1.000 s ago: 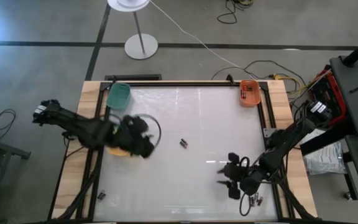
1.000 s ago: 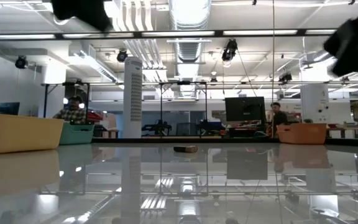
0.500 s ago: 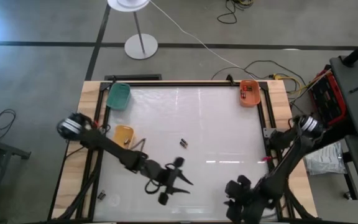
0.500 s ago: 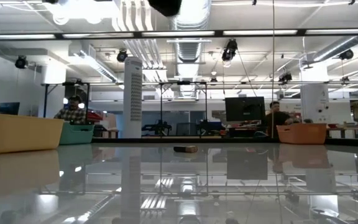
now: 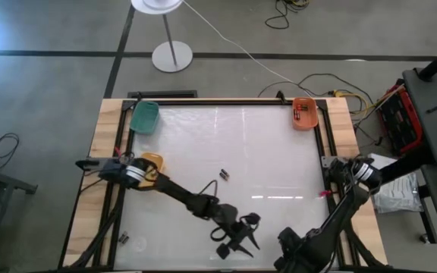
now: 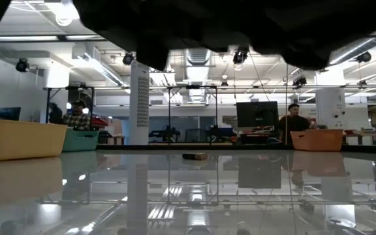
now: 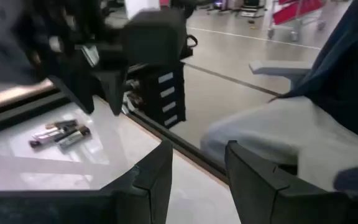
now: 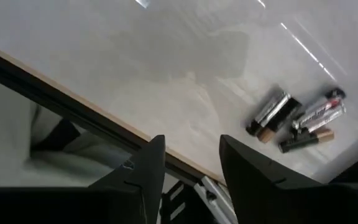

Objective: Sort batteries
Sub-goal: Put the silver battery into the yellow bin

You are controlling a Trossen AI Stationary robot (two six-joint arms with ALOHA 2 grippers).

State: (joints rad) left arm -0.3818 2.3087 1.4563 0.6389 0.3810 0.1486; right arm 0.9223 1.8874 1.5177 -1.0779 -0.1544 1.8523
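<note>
Two dark batteries lie side by side mid-table, also seen in the low view. A small cluster of batteries (image 8: pixel 297 118), silver and dark with red marks, lies near the table's near right edge; it is the same cluster of batteries (image 7: pixel 61 132) the left wrist view shows. My left gripper (image 5: pixel 241 236) hangs open over the near middle of the table, above nothing. My right gripper (image 5: pixel 293 246) is open at the near right edge, beside the cluster. More batteries sit in the orange bin (image 5: pixel 304 114).
The green bin (image 5: pixel 145 116) stands at the far left corner. The yellow bin (image 5: pixel 150 162) is at the left, partly under my left arm. A stray battery (image 5: pixel 124 239) lies on the table top just inside the near left frame. The dark table rail (image 8: pixel 73 102) runs close to my right gripper.
My left gripper has swung from the yellow bin toward the near edge and rightward, ending near the table's near middle. My right gripper has drawn back toward the near right edge. The two mid-table batteries have stayed in place.
</note>
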